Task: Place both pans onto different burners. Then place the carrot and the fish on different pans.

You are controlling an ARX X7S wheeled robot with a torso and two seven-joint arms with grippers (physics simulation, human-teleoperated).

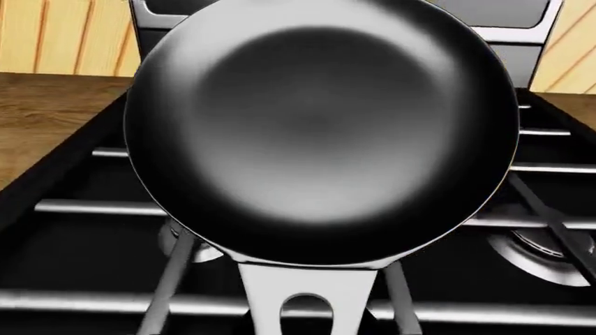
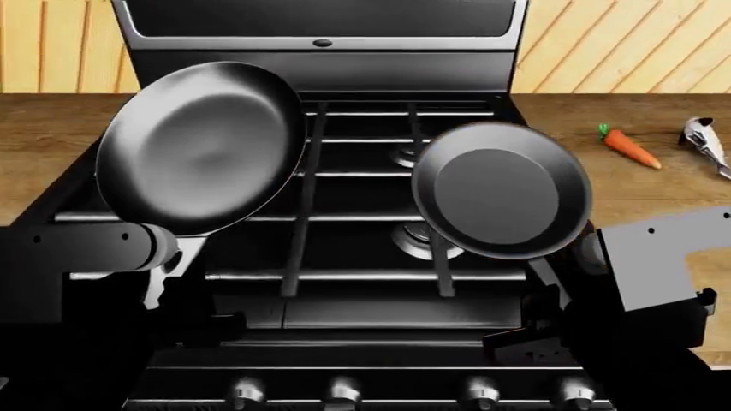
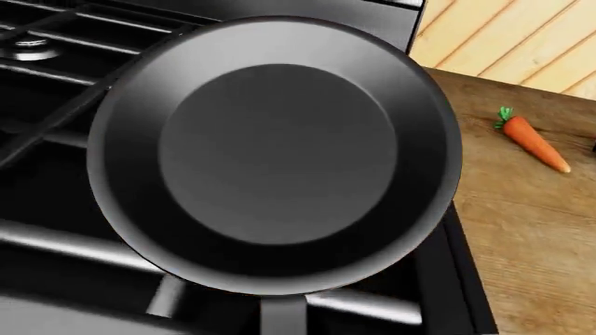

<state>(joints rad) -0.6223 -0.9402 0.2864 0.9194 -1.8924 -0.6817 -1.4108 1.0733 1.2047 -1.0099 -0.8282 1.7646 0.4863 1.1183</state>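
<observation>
The larger pan [image 2: 204, 144] hangs tilted over the stove's left side, its silver handle with a hole [image 1: 308, 296] running back to my left gripper [image 2: 169, 255], which is shut on it. The smaller pan [image 2: 501, 190] hovers over the right side with its dark handle [image 3: 282, 317] in my right gripper [image 2: 579, 254]. Neither wrist view shows any fingers. Burners [image 2: 408, 157] [image 2: 420, 240] show between the pans, and one burner [image 1: 548, 250] lies below the larger pan. The carrot [image 2: 631, 147] and the fish [image 2: 706, 140] lie on the counter to the right of the stove.
Black bar grates [image 2: 300, 214] cross the stove top. The stove's raised back panel [image 2: 320, 43] stands behind it, and knobs [image 2: 342, 392] line its front. Wooden counter [image 2: 46, 128] flanks the stove on both sides, backed by a plank wall.
</observation>
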